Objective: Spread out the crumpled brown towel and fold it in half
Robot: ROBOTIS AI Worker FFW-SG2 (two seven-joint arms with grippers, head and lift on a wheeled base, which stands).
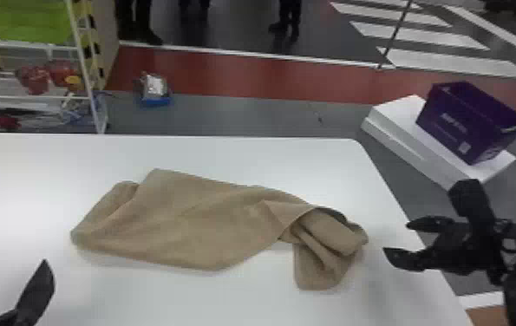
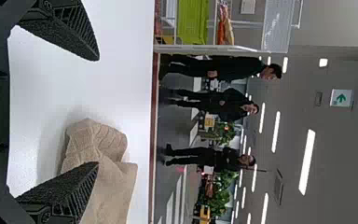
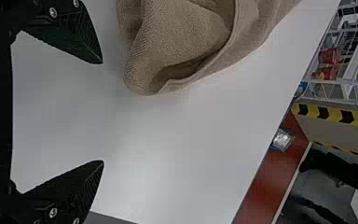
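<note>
The left gripper (image 1: 11,261) is at the near left, jaws wide apart. Next, the brown towel (image 1: 191,216) lies long from left to right on the white surface (image 1: 226,154), its right end tipping a bit nearer. That end is all bunched up, close to the surface's right edge. Room shows in front and behind. The right gripper (image 1: 397,237) is just beside it, jaws spread.

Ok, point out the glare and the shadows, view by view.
Head view: a bright sheen on the left part of the white table, a faint shadow along the near edge of the brown towel; left wrist view: ceiling lights glaring white, a soft grey shadow on the table beside the towel; right wrist view: the table softly lit, with no hard-edged shadow on it.
</note>
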